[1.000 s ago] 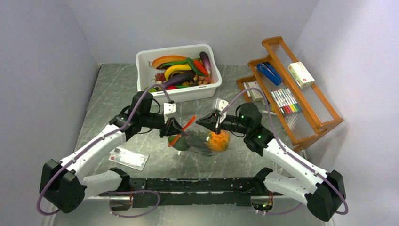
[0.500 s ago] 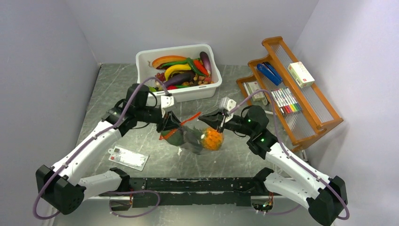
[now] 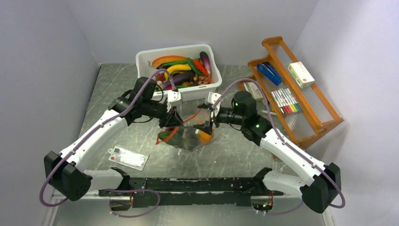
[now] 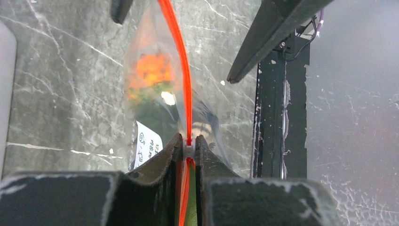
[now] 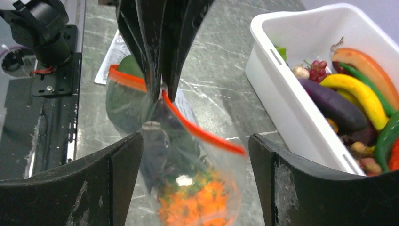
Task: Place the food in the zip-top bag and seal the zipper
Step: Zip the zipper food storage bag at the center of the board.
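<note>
The left gripper (image 4: pixel 188 143) is clamped on the thin orange-red zipper strip (image 4: pixel 180 70) of the clear floppy zip-top bag (image 5: pixel 169 141), which holds an orange toy pineapple (image 5: pixel 197 209) and hangs between the wide-apart jaws of the right gripper (image 5: pixel 195 141), just in front of the white plastic tub (image 5: pixel 282 99).

Plain pale grey walls (image 3: pixel 197 23) close in a dark grey, marble-veined worktop (image 3: pixel 110 89) on three sides. A slanted orange-brown wooden rack (image 3: pixel 324 126) stands along its right edge, evenly lit.
</note>
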